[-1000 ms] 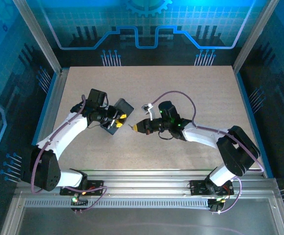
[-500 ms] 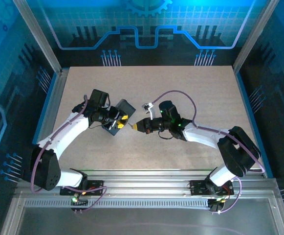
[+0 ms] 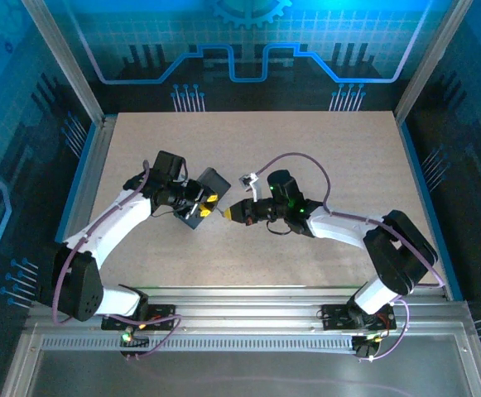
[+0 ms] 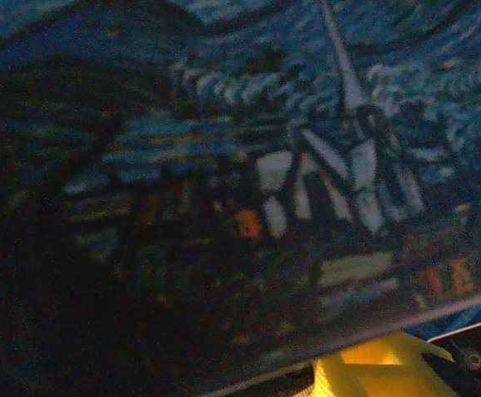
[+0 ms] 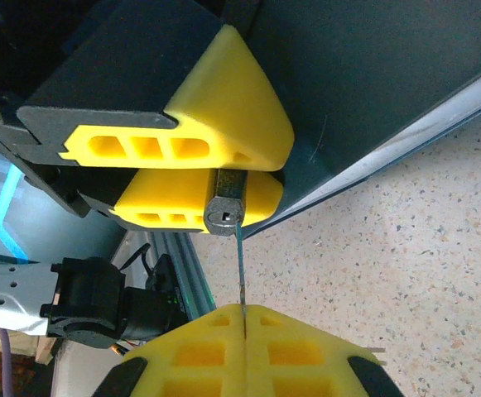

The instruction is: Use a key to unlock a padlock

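Table [image 3: 323, 165]: pale speckled top, both arms reaching in to meet left of centre.

Tin [image 3: 211, 180]: dark-blue box with a swirly painted lid, tilted and right against the left gripper [image 3: 205, 204]. The left wrist view sat so close to the painted face that it was blurred.

Left gripper: partly closed, its yellow fingers [image 5: 215, 107] pinching the padlock [image 5: 225, 207] from both sides. The lock sat at the tin's edge, off the table, keyway end facing the right arm.

Right gripper [image 3: 228, 214]: clenched tight on the key [image 5: 240, 269], the bow buried between the pads and the thin blade sticking straight out.

Key: seen edge-on from the right wrist, the blade ran in a nearly straight line to the padlock's end face. The tip was at the mouth of the keyway; whether it had entered could not be told.

Step in hand, as judged: seating the key.
- Keep the blade on the line of the lock body. It leaned slightly off that line, so correct this at the wrist before pushing.
- Match the blade's flat to the slot, or it will ride up on the face.
- Advance slowly and straight, since a blade this thin would bend or slip in the pads under side load.
- The left grip should hold steady, as the lock is small and could pivot between the fingers.
- Turn only once the blade is fully seated.
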{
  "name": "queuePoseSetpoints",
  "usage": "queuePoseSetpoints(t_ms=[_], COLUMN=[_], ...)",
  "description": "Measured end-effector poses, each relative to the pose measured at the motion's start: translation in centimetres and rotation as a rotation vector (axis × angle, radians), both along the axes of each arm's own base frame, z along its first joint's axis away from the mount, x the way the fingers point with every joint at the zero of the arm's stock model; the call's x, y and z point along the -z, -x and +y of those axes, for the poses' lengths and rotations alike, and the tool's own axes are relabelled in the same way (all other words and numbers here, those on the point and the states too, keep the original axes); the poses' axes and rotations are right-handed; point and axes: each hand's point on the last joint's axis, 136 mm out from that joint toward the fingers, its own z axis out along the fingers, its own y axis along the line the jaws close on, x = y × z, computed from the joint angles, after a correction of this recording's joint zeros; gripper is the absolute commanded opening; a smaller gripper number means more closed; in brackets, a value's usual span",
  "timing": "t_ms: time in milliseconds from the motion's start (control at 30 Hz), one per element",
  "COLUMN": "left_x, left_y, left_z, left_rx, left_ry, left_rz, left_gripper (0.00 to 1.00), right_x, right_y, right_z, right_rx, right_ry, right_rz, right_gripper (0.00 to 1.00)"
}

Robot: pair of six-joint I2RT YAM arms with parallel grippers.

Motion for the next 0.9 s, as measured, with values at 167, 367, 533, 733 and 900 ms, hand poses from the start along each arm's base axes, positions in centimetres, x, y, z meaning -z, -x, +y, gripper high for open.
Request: queuePoseSetpoints(t_ms=[167,367,533,733,900], left_x=[-0.05,-0.02,0.19,0.31,0.33], left_y=[-0.08,-0.13,-0.15,-0.17,-0.17], left_z=[-0.02,0.01,0.01,0.00,0.00], left_rx=[0.000,-0.002,-0.002,-0.002,-0.002], left_ry=[0.001,-0.002,-0.003,-0.005,-0.005], left_rz=[-0.004,-0.005,0.001,0.004,0.005], left_gripper=[0.00,0.00,0.00,0.00,0.00], right_x=[0.22,0.21,0.17,0.15,0.13], right_y=[-0.02,-0.06,-0.02,-0.02,-0.02], right_z=[0.05,0.12,0.14,0.14,0.15], right_rx=[0.000,-0.001,-0.004,-0.004,-0.005], right_ry=[0.001,-0.003,-0.005,-0.006,-0.006], right_rz=[0.007,0.008,0.007,0.007,0.006], right_gripper=[0.00,0.00,0.00,0.00,0.00])
